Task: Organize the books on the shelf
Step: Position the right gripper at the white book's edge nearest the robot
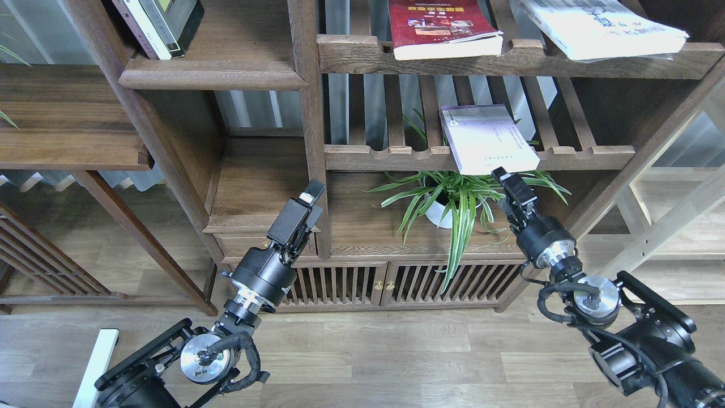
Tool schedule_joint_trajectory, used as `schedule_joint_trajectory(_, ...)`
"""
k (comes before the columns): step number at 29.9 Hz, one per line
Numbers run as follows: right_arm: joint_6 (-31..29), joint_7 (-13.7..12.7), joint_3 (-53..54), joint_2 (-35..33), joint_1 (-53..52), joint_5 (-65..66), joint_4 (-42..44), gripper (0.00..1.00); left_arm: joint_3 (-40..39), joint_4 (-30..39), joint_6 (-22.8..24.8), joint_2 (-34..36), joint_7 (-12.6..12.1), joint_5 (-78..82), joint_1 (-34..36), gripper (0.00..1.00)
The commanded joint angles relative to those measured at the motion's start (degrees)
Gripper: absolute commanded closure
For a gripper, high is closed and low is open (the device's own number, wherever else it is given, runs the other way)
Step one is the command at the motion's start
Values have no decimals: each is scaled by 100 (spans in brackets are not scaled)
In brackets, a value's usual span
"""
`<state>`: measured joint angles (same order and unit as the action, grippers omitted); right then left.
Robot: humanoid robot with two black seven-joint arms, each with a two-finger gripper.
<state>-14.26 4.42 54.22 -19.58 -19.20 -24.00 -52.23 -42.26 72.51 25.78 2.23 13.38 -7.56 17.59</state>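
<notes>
Books lie scattered: the pale lavender-white paperback [488,139] overhangs the slatted shelf's scalloped front rail [396,157], the right gripper [503,175] just below its near edge, while the left gripper [308,195] hangs apart, both too end-on to tell whether parted or closed.

A spider plant [453,195] in a white pot [439,215] stands above slatted cabinet doors [391,281] and a wood floor [396,351].
</notes>
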Motion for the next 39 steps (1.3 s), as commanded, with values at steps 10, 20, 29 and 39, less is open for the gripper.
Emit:
schedule_joint_trajectory(10, 28, -3, 290, 323, -462, -210, 731, 1, -46, -9, 85, 5, -2, 9, -168, 1)
schedule_joint_trajectory(20, 28, -3, 326, 410, -708, -245, 1223, 1, -54, -9, 85, 5, -2, 9, -168, 1)
schedule_joint_trajectory(29, 186, -3, 326, 586, -954, -237, 1417, 1, -54, -9, 85, -3, -2, 9, -177, 1)
schedule_joint_trajectory(39, 231, -3, 308, 780, -1191, -210, 1680, 4, -54, -18, 85, 5, -2, 9, -203, 1)
